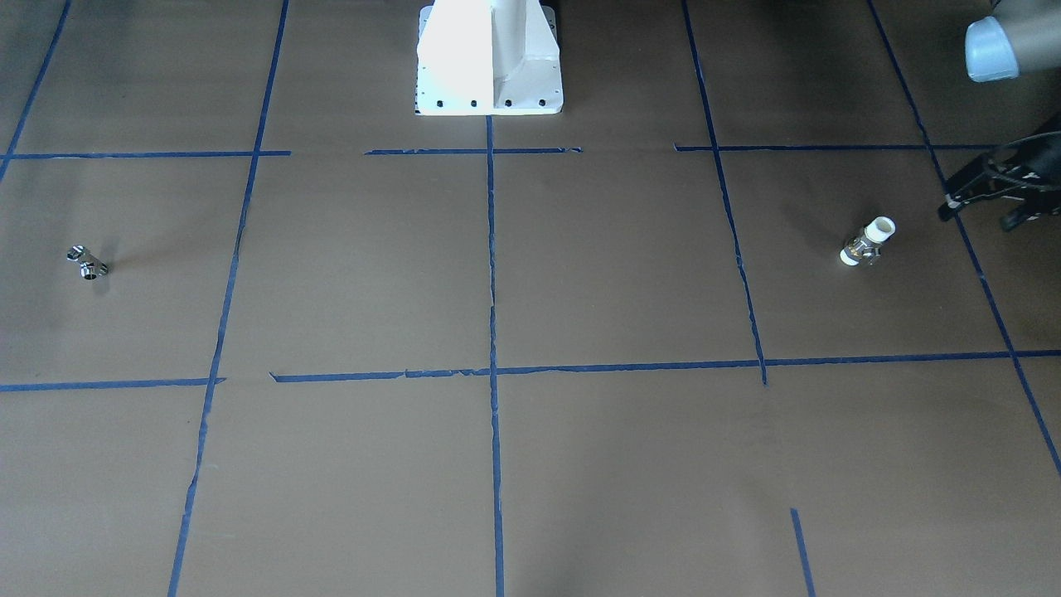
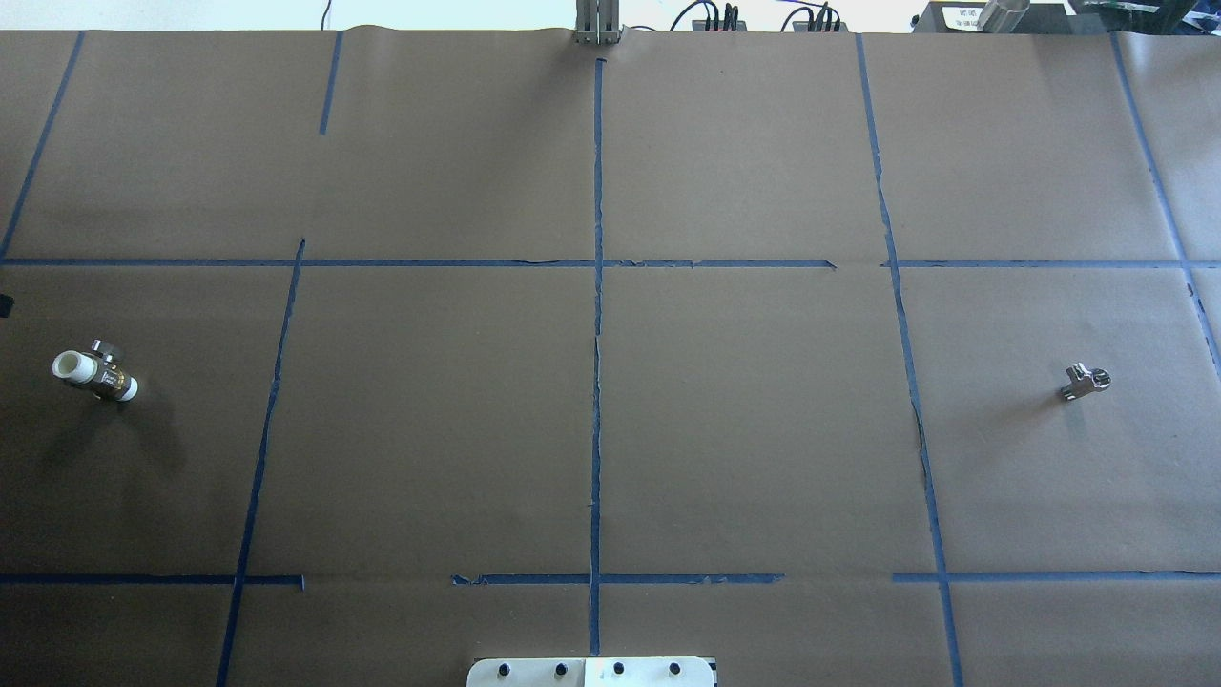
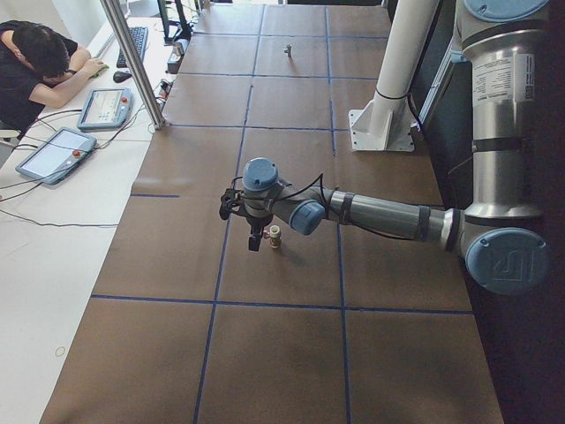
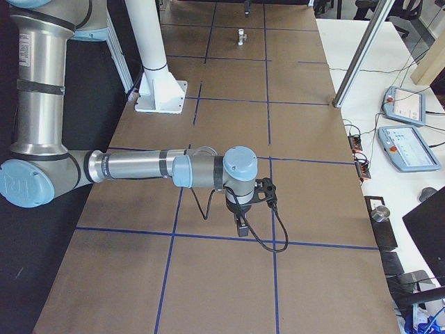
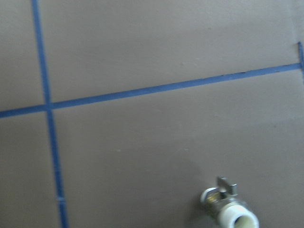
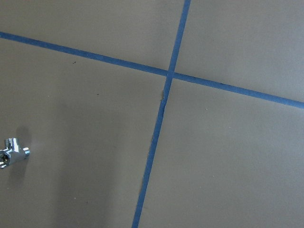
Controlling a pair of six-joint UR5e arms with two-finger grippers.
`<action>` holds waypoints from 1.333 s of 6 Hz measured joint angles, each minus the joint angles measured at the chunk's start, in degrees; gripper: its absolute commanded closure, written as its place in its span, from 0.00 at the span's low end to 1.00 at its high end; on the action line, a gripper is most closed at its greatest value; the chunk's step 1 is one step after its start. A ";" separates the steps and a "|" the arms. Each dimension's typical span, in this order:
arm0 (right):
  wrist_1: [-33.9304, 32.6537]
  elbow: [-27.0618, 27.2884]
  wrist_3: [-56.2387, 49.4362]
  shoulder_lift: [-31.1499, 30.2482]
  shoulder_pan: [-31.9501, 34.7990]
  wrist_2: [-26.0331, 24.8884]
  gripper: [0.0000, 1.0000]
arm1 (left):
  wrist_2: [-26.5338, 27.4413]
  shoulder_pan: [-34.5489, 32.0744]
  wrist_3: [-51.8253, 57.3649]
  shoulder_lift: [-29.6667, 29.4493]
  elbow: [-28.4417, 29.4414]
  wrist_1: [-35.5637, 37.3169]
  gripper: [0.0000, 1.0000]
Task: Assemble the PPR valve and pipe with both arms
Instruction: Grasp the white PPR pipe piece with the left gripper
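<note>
The valve, a brass body with white plastic ends and a small metal handle, lies on the brown paper at my left side. It also shows in the overhead view and the left wrist view. A small chrome fitting lies at my right side, and shows in the overhead view and the right wrist view. My left gripper hovers beside the valve, fingers spread and empty. My right gripper hangs low over the table near the fitting; it is open.
The white pedestal stands at the middle of the robot's side. Blue tape lines divide the brown paper into squares. Beyond the far edge a person sits at a side desk with teach pendants. A metal post stands at the far edge.
</note>
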 measured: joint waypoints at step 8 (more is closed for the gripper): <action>-0.11 -0.10 0.10 -0.08 0.00 0.23 0.00 | 8.69 13.74 -11.15 1.06 1.00 -4.45 0.05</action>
